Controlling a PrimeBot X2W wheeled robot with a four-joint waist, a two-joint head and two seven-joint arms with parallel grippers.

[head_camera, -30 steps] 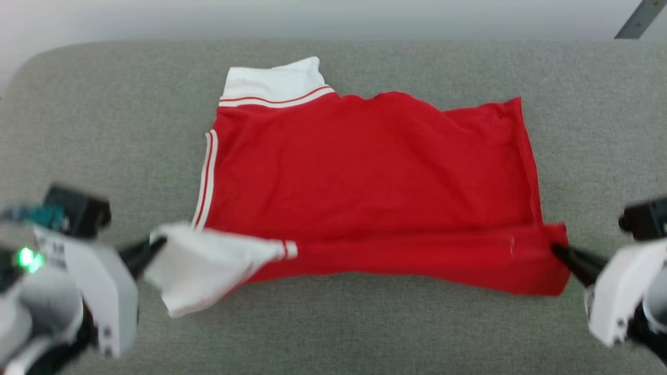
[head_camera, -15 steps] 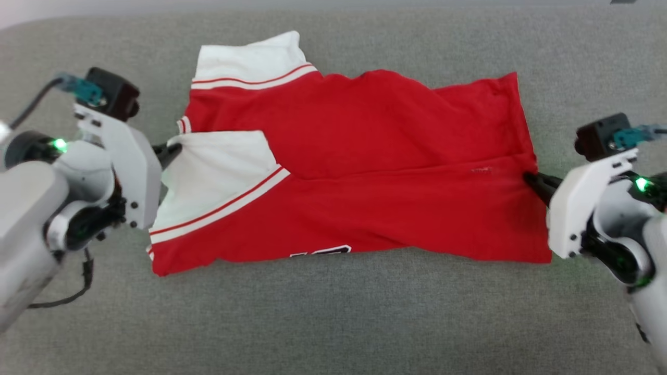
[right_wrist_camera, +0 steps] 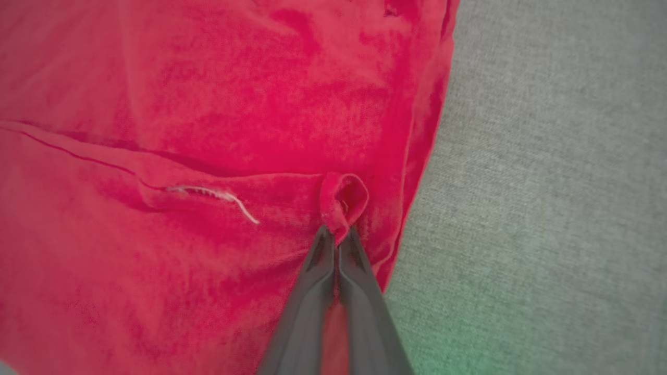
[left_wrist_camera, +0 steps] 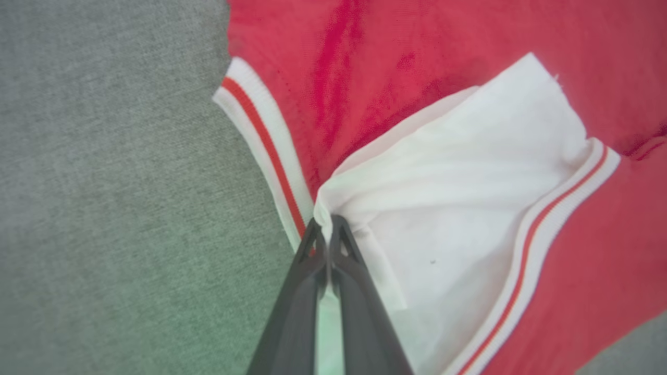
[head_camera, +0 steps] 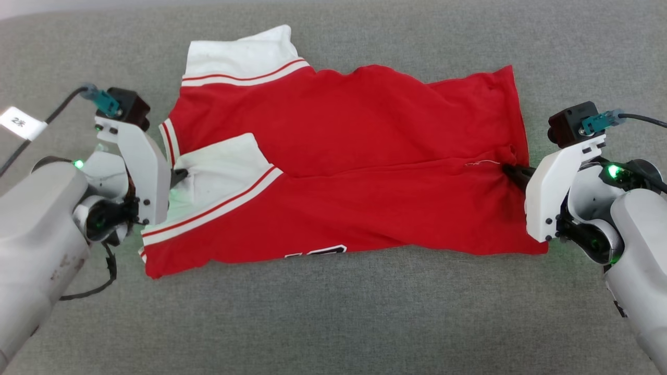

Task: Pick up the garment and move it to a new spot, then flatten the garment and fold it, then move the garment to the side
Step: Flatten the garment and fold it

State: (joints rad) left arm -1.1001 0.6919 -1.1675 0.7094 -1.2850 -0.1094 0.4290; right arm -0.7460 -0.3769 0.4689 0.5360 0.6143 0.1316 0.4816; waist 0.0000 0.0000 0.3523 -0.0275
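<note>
The left gripper (head_camera: 182, 174) and right gripper (head_camera: 505, 167) each clench thin pinches of the red white-trimmed jersey (head_camera: 365, 156) mid-frame; uneven pulling may slip one, skewing the fold.

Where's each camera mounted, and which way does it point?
Head view: on the head, looking forward and down at the red jersey on the grey fabric surface; shows both forearms, left gripper and right gripper.
Left wrist view: on the left wrist, looking along its shut fingers pinching the white lining.
Right wrist view: on the right wrist, looking along its shut fingers pinching a red fold.
Shared: head and right wrist views both show the loose white thread.
</note>
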